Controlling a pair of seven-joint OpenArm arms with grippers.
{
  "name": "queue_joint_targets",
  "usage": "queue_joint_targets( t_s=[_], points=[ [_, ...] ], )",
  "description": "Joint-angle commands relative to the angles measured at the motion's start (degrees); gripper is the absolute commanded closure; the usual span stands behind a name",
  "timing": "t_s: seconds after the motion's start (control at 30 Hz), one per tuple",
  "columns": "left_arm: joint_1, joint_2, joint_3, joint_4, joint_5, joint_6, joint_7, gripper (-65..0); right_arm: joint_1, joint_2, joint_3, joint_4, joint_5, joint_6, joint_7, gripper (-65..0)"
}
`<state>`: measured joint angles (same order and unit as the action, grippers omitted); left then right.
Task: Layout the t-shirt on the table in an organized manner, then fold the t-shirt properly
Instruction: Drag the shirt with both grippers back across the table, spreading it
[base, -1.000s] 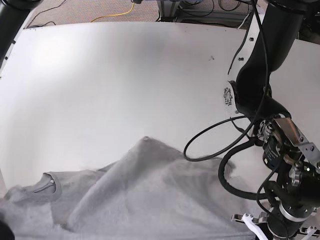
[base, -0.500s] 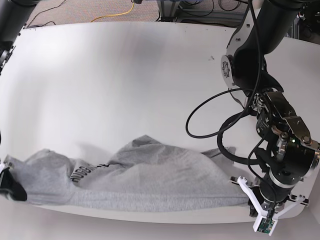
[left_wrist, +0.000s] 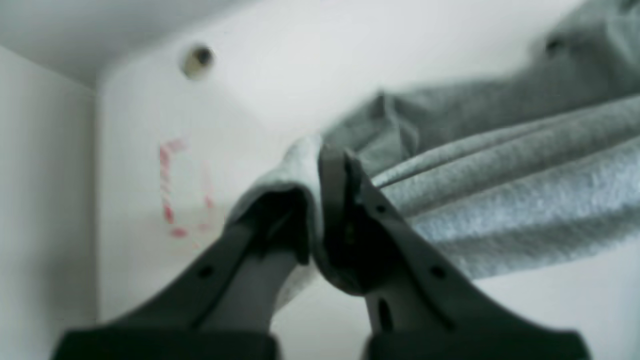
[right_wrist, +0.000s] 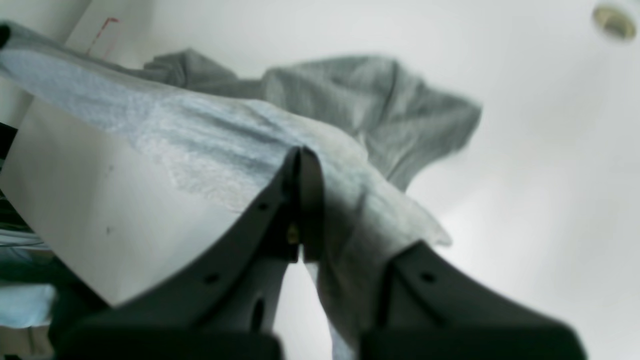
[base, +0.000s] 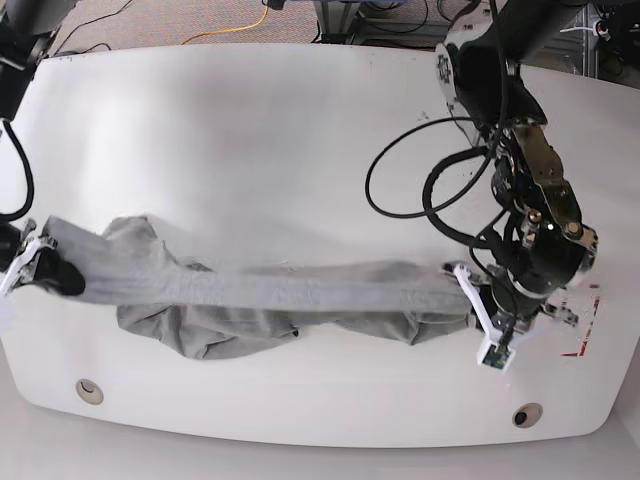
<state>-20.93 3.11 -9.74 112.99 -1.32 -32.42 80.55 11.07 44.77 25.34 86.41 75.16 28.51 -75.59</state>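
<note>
Table (base: 300, 130): white top, mostly bare. Compared with the two earlier base pictures, the shirt now lies farther onto it, across the near half.
Shirt (base: 270, 295): a second ago a loose heap at the near edge; half a second ago partly drawn out; now pulled into a long, taut band between the two grippers. The top edge runs almost straight. Slack cloth sags below it onto the table, bunched toward the right gripper's end.
Meaning for task: judged as the spreading stage. The shirt is stretched by one edge but still rumpled; it is not yet laid flat, and no fold is begun.
Left gripper (base: 472, 300): fingers (left_wrist: 345, 200) closed on a bunched end of the shirt. Cloth wraps over the tips and trails away to one side of them. Red tape (left_wrist: 167, 190) shows on the table just beyond the tips.
Right gripper (base: 40, 268): fingers (right_wrist: 305, 200) pressed shut, no gap visible. Cloth drapes over one finger and runs off beyond the tips. The pinch point itself is hidden, but the taut band ends here, so I judge it gripped.
Grommet (base: 89, 390): near the right gripper, clear of the cloth.
</note>
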Motion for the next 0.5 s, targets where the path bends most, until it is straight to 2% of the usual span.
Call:
queue_joint_targets(
  t_s=[0.0, 0.27, 0.47],
  points=[
    [2.25, -1.14, -1.30, 0.90, 0.93, -0.15, -0.55, 0.0, -3.20, 1.07, 2.31, 4.53, 0.14, 0.10, 1.44, 0.0],
    [14.03, -1.66, -5.60, 1.08, 0.84, -0.23, -0.55, 0.0, -14.63, -2.71, 5.21, 9.37, 0.05, 0.10, 1.44, 0.0],
    [22.82, -3.77, -7.36, 1.08, 0.75, -0.23, -0.55, 0.0, -20.87, -5.96, 6.96, 11.57, -0.12, 0.02, 1.44, 0.0]
  ],
)
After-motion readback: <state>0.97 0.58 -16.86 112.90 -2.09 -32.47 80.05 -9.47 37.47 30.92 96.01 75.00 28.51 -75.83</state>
